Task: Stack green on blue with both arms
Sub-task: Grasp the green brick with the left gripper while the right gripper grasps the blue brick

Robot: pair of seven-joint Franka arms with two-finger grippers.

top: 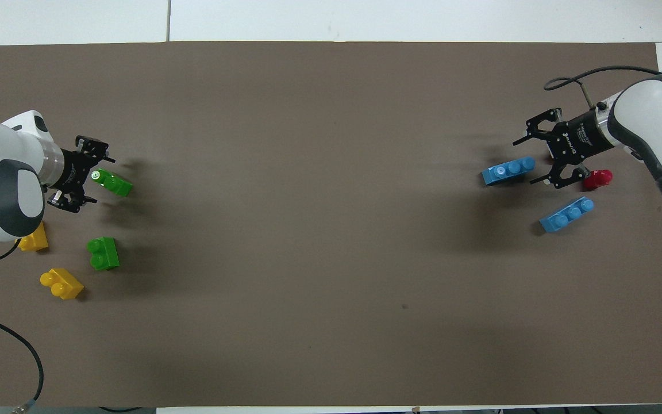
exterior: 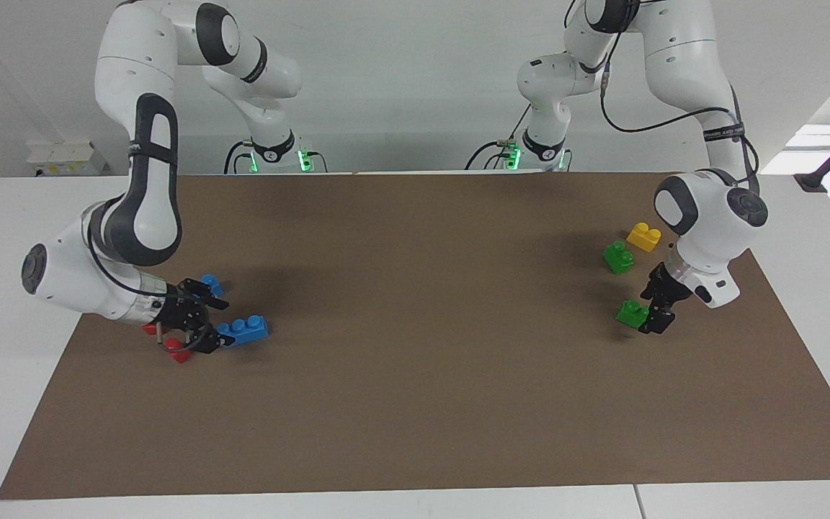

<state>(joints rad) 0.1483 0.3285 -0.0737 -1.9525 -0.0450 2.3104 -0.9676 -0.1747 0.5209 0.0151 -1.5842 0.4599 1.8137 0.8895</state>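
Observation:
One green brick [exterior: 631, 312] [top: 111, 183] lies on the mat at the left arm's end. My left gripper [exterior: 651, 310] [top: 94, 175] is low over the mat with its fingers open, and the brick's end sits at the fingertips. The second green brick [exterior: 618, 256] [top: 103, 253] lies nearer the robots. One blue brick [exterior: 242, 331] [top: 508, 170] lies at the right arm's end. My right gripper [exterior: 219, 323] [top: 529, 161] is open, low, with that brick's end at its fingertips. The second blue brick [exterior: 211, 283] [top: 566, 214] lies nearer the robots.
Two yellow bricks [top: 62, 283] [top: 33, 238] lie near the green ones; one shows in the facing view [exterior: 643, 236]. Small red bricks [exterior: 179, 353] [exterior: 150, 329] lie under the right hand; one shows in the overhead view [top: 597, 179]. A brown mat [exterior: 415, 360] covers the table.

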